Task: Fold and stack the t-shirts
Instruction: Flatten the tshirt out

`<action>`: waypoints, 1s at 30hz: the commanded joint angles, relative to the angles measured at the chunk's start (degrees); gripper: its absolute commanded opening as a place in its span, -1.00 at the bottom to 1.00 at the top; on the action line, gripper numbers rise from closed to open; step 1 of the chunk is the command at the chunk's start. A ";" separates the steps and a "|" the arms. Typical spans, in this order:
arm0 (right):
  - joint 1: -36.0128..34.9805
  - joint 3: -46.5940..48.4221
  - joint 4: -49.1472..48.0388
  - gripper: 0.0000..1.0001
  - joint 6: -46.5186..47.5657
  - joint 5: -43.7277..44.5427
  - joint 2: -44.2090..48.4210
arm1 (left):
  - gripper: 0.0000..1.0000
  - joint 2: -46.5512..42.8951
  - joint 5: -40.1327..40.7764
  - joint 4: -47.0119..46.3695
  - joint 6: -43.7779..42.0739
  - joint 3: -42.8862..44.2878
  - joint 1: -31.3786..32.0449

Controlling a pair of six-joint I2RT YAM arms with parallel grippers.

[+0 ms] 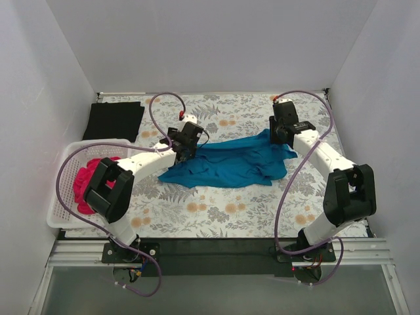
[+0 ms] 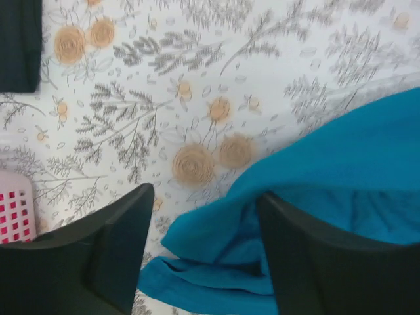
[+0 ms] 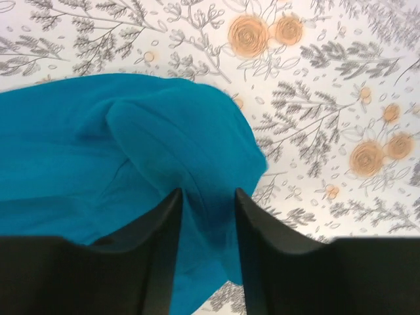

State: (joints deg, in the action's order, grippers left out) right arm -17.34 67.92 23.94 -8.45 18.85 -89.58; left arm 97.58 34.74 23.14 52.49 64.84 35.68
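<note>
The teal-blue t-shirt [image 1: 226, 164] lies crumpled across the middle of the floral table. My left gripper [image 1: 182, 149] hangs over its left end, open, with a fold of the shirt [image 2: 216, 230] between the wide-apart fingers [image 2: 98, 256]. My right gripper [image 1: 279, 134] is at the shirt's right end, its fingers [image 3: 164, 243] partly open around a raised ridge of teal cloth [image 3: 157, 131]. The black t-shirt [image 1: 115, 120] lies flat and folded at the back left. The magenta-pink t-shirt [image 1: 88, 184] is bunched in the basket.
The white mesh basket [image 1: 63, 164] stands at the left edge, beside the left arm; a corner of it shows in the left wrist view [image 2: 16, 213]. White walls close in the table on three sides. The black rail [image 1: 210, 246] runs along the near edge.
</note>
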 commanded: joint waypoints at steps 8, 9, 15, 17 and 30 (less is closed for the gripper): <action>-1.19 -1.02 0.93 0.21 -1.92 -15.49 4.76 | 0.64 -15.47 -2.56 0.23 14.63 1.70 -0.53; -1.98 -2.78 -0.81 0.21 -2.45 -18.38 6.59 | 0.65 -18.62 -3.18 4.07 17.18 0.74 -0.53; -12.77 -11.75 -8.91 0.08 -2.02 -30.71 8.81 | 0.65 -28.75 -5.74 11.75 35.73 -14.10 -0.61; -14.73 -12.20 -9.09 0.08 -1.66 -29.67 7.50 | 0.65 -33.23 -6.00 11.93 39.07 -19.89 -1.57; -16.23 -19.93 -9.00 0.08 -0.52 -26.50 12.67 | 0.32 -28.16 -9.08 3.07 40.85 -25.37 -12.30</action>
State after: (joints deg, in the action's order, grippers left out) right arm -33.63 48.64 16.60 -9.96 -8.67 -80.44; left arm 67.35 26.68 30.06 93.25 38.35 24.49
